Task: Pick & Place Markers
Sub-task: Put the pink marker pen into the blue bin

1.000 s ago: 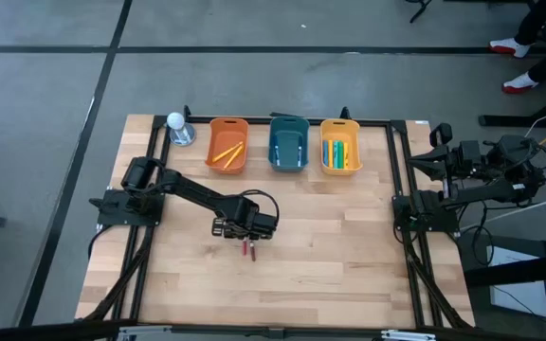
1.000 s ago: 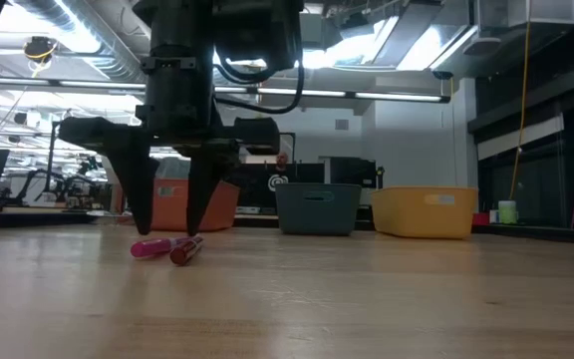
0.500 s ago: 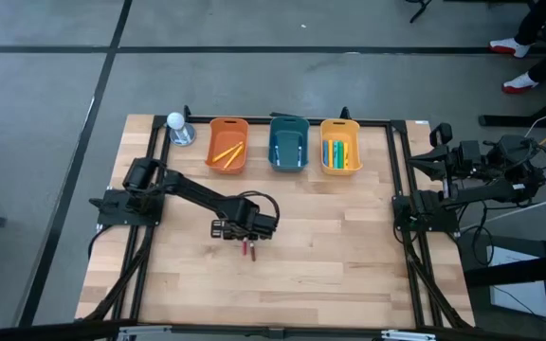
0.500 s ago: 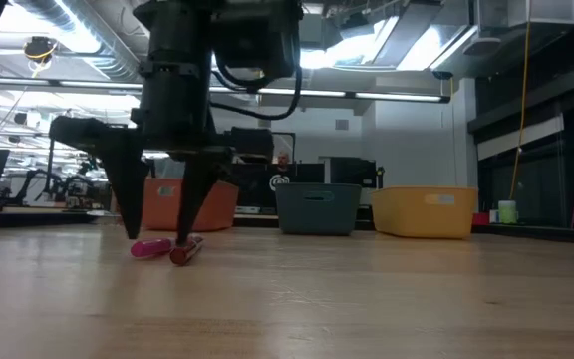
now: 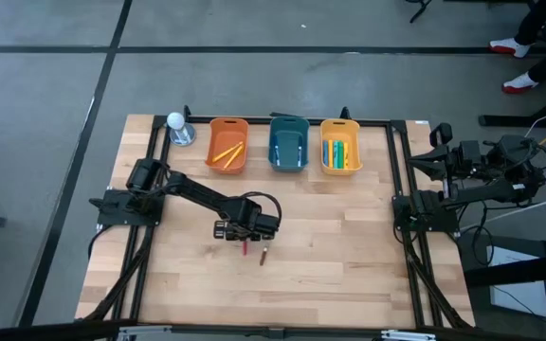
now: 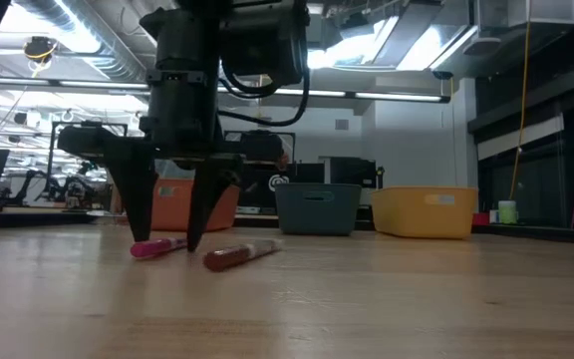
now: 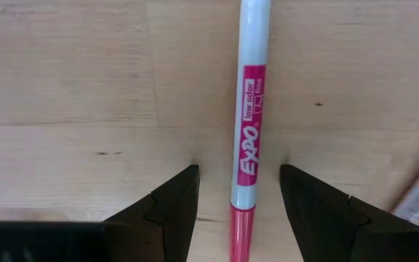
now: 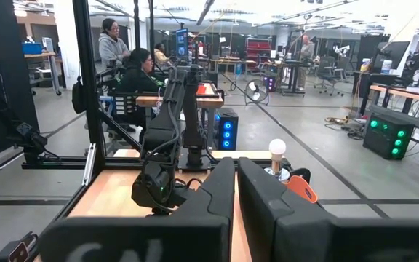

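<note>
One red marker (image 6: 239,256) had rolled aside as we watched the left tool (image 7: 238,191), fingers wide, straddle the pink marker (image 7: 249,138) mid-bench; the right tool (image 8: 236,191) waited shut.

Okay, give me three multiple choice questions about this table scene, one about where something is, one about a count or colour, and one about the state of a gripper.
1. Where is the pink marker?
A. between the left gripper's fingers
B. in the orange bin
C. beside the right arm

2. How many bins stand along the table's far edge?
A. two
B. three
C. five

3. How is the left gripper?
A. shut on the marker
B. open
C. out of view

Answers: 1 A, the left wrist view shows it lying between both fingers; 2 B, the orange bin, teal bin and yellow bin; 3 B, gaps show on both sides of the marker.
</note>
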